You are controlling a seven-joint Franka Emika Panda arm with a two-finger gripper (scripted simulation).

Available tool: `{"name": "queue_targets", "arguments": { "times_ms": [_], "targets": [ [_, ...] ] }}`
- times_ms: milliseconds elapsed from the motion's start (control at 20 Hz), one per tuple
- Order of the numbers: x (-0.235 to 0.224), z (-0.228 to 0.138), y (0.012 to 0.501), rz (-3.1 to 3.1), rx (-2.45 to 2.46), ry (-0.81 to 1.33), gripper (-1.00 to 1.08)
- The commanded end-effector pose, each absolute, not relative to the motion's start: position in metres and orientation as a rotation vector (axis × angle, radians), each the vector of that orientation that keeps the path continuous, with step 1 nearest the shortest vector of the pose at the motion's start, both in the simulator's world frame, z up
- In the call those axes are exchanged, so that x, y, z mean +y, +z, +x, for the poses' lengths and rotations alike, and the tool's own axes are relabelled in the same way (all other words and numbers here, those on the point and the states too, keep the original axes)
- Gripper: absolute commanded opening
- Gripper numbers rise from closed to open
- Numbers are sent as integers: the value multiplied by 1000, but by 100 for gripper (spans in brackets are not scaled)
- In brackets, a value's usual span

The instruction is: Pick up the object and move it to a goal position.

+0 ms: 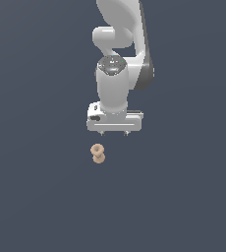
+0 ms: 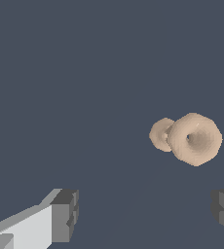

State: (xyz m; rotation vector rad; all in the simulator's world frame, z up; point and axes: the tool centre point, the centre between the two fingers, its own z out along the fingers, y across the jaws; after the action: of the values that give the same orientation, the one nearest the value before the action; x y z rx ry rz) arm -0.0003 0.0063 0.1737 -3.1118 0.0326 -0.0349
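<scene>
The object (image 1: 98,153) is a tiny tan-beige lumpy piece, like two small rings joined, lying on the dark grey floor. In the wrist view the object (image 2: 188,138) shows a larger ring with a hole and a smaller ring behind it. My white gripper (image 1: 114,133) hangs above and behind it, a little toward the exterior view's right, apart from it. The gripper (image 2: 145,211) is open, its two dark fingertips (image 2: 65,214) spread wide with nothing between them.
The white arm (image 1: 120,54) rises behind the gripper toward the top of the exterior view. A flat dark grey floor (image 1: 36,197) spreads all around.
</scene>
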Motion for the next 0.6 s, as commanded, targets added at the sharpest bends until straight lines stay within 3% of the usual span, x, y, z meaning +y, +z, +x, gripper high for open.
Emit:
{"name": "queue_targets", "arguments": {
  "times_ms": [0,550],
  "targets": [
    [2,2,171,-3112,72,-32,100],
    [-43,20,141,-3094,456,-10,100]
  ]
}}
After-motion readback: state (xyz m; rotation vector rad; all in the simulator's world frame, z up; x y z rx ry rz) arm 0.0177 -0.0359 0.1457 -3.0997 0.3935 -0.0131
